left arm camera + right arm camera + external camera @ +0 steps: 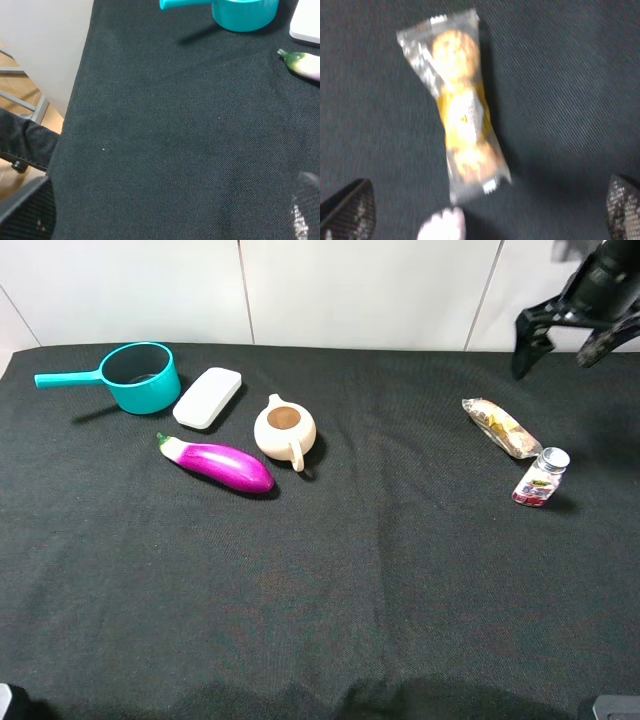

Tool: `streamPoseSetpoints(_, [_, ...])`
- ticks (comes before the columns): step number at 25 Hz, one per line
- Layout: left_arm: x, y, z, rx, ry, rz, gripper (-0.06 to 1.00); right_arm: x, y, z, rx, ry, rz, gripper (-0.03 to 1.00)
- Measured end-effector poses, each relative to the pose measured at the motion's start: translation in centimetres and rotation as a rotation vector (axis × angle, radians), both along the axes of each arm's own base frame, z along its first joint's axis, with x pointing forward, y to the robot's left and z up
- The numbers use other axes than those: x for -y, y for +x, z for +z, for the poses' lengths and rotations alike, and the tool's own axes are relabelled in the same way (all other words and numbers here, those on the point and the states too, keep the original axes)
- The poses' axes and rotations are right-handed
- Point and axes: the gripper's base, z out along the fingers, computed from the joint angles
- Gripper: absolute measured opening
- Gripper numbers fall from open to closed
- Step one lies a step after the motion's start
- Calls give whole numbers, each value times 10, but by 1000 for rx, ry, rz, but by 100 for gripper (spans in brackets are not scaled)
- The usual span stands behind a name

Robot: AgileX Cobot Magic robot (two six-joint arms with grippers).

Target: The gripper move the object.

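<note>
Our right black two-fingered gripper (566, 338), jaws spread and empty, hangs above the clear-wrapped tan-and-yellow biscuit pack (502, 428). We should straddle its middle, avoiding the small silver-capped bottle (541, 477) touching its end.

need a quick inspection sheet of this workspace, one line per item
surface: black cloth, lightly creased
job's things: biscuit pack lying flat, ungripped, beside a small bottle
clutter: teal pot, white box, eggplant, cream teapot
grippers: right gripper open, raised behind the pack; left gripper open over bare cloth
cables: nothing seen
surroundings: white panel wall
</note>
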Motion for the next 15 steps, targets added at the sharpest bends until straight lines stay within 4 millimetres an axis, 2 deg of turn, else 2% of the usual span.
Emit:
streamPoseSetpoints(7, [0, 0, 0, 0, 0, 0, 99, 5, -36, 53, 63, -37, -49, 69])
streamPoseSetpoints(15, [0, 0, 0, 0, 0, 0, 99, 13, -112, 78, 124, -80, -103, 69])
